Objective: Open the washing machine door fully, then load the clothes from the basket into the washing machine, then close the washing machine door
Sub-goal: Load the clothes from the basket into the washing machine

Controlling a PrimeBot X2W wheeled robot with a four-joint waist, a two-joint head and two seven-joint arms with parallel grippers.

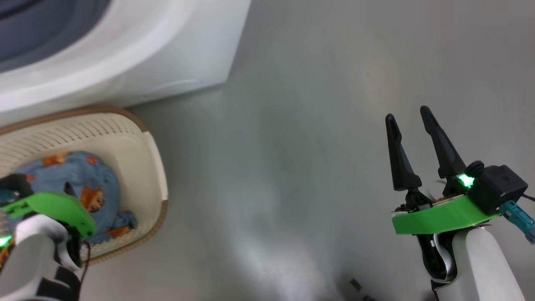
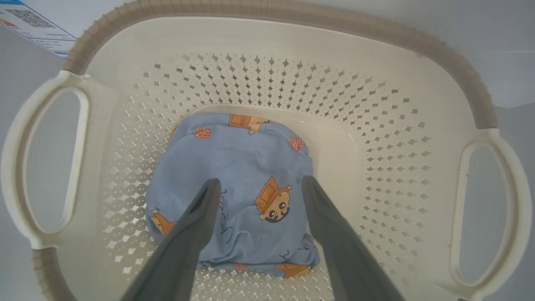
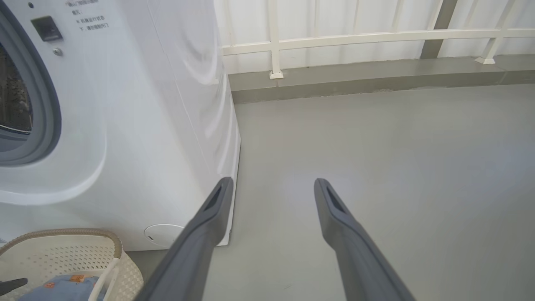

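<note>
1. Here, the white washing machine [image 3: 125, 125] stands on the grey floor [image 3: 376, 167], its blue-grey seal ring [image 3: 49, 108] and dark drum [image 3: 14, 96] showing.
2. The cream basket [image 2: 267, 37] sits on the floor just in front of the machine, near its round flap [image 3: 163, 234].
3. The clothes [image 2: 234, 163], a blue bundle printed with orange animals, lie in the basket's middle.
4. The left hand [image 2: 260, 181] hangs over the bundle, fingers spread wide, gripping nothing.
5. The right hand [image 1: 407, 113] hovers over bare floor, well apart from the basket, fingers wide apart and empty.
</note>
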